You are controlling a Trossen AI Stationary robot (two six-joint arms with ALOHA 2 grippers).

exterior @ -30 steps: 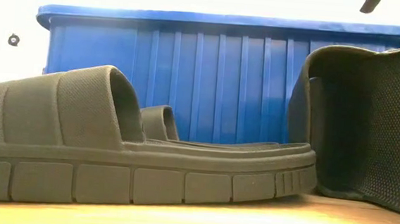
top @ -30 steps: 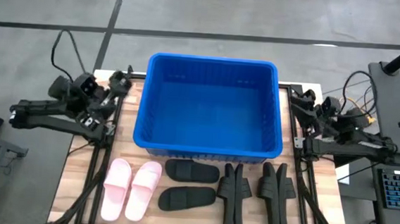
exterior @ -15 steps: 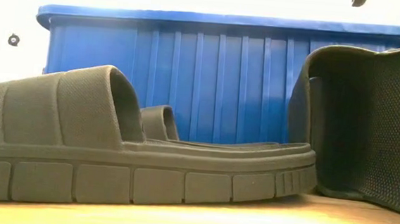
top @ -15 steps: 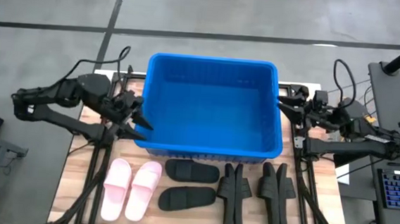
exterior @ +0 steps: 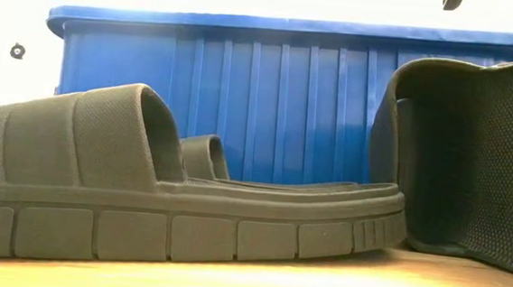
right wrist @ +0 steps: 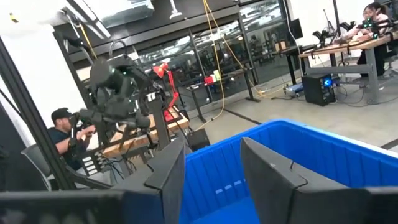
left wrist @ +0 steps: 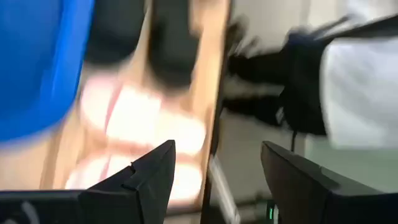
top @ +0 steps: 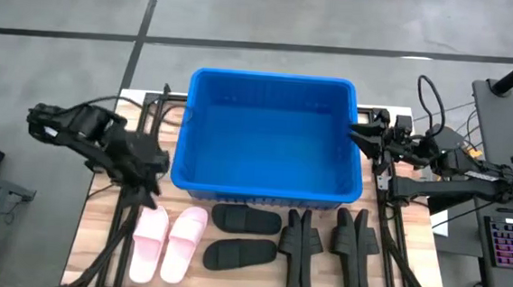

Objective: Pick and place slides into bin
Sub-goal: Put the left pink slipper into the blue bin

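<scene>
The wooden surface [top: 256, 284] stood on a grey concrete floor. My left claw [top: 147, 190] hung high near the pink slides [top: 169, 242], arm folded, fingers apart and empty. My right claw [top: 358, 135], fingers apart too, reached level over the right rim of the ribbed blue plastic bin [top: 266, 187]. Rubbery black slides [top: 244, 238] lay before the bin.
</scene>
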